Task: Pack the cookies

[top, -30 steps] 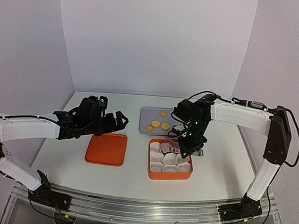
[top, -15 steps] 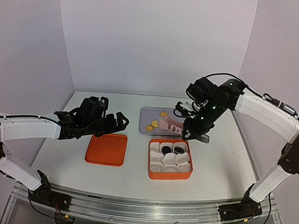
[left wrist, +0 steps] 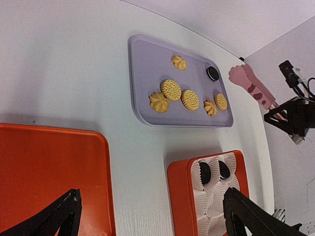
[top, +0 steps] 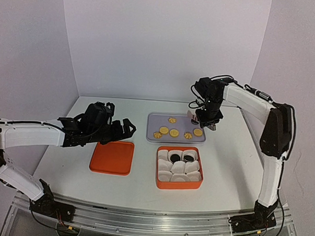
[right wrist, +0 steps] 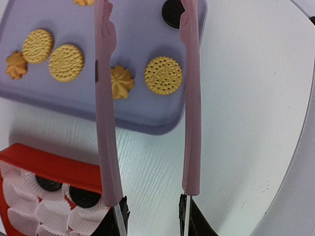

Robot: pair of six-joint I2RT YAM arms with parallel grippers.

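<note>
Table (left wrist: 74,73): tray (left wrist: 147,64) 7 cookies (left wrist: 171,90); box (left wrist: 178,196) 2 blk.

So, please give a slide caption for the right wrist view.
Right claw holds pink tongs over the tray of cookies; two black cookies sit in the orange box.

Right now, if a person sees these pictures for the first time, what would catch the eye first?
The pink tongs in the right pincer stand out first, open above the right end of the lavender tray, where six golden cookies and one black cookie lie. Next comes the orange box nearer the arms, full of white paper cups, two holding black cookies.
</note>
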